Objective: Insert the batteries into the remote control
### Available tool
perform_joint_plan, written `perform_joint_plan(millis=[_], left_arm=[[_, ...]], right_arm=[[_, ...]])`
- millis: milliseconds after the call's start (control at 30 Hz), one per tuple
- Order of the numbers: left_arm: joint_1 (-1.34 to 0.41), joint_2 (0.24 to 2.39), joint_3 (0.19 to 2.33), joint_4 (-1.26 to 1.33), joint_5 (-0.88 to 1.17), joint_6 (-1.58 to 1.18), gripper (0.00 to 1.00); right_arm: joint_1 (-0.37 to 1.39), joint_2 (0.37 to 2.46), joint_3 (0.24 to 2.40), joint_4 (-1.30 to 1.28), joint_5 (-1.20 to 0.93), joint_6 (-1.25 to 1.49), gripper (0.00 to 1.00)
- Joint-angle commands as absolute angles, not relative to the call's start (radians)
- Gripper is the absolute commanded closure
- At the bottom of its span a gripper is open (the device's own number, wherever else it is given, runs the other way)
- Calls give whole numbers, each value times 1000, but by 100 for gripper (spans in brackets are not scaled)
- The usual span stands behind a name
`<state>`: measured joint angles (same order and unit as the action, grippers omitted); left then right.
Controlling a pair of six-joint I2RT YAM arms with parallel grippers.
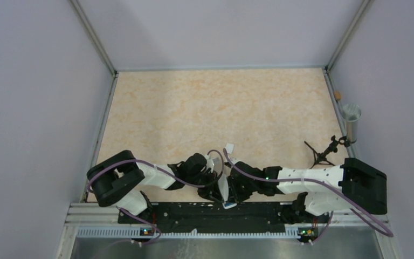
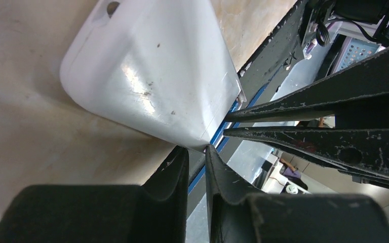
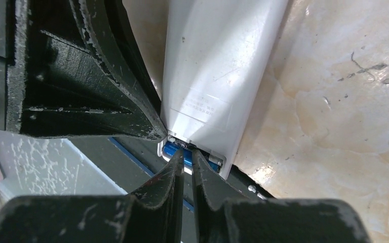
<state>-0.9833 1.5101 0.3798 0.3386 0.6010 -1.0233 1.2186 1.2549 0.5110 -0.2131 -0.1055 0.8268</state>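
Observation:
The white remote control [image 1: 223, 189] lies back up at the table's near edge, its open end over the black rail. In the right wrist view the remote control [image 3: 218, 76] shows its open compartment with a blue battery [image 3: 174, 150] in it and a dark battery with a metal end [image 3: 215, 160] beside that. My right gripper [image 3: 187, 154] is shut, its tips against the blue battery. My left gripper [image 2: 196, 148] is closed on the corner of the remote control [image 2: 152, 76] at that same end. The right gripper's fingers [image 2: 324, 116] come in from the right.
A black rail [image 1: 205, 213] runs along the near edge. At the right stand a metal cup [image 1: 351, 121] and a black tripod-like stand [image 1: 323, 151], with a small orange object [image 1: 337, 95] behind. Walls close in both sides.

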Motion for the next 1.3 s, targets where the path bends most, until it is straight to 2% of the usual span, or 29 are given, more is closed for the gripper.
perform_joint_plan(millis=[0,267,433,633,833,967,1167,1267], left_arm=[[-986,1522,376,353,558,-1008,83],[-986,1526,385,344,558,-1005,83],[-986,1489,402,258,516,-983,80],[-985,1426,427,140,440,-951,78],[-971,1400,442,88,396,-928,76],[-948,1410,453,87,396,-912,76],[-877,1424,492,73,421,-869,77],[-842,1413,508,51,440,-843,76]], right_arm=[[1236,1298,531,-331,51,828,90],[1256,1324,544,-316,42,825,90],[1257,1243,594,-393,101,811,89],[1246,1159,708,-541,235,739,73],[1138,1143,798,-600,276,615,64],[1042,1192,860,-585,301,540,61],[917,1327,946,-509,224,394,60],[879,1407,980,-464,202,298,49]])
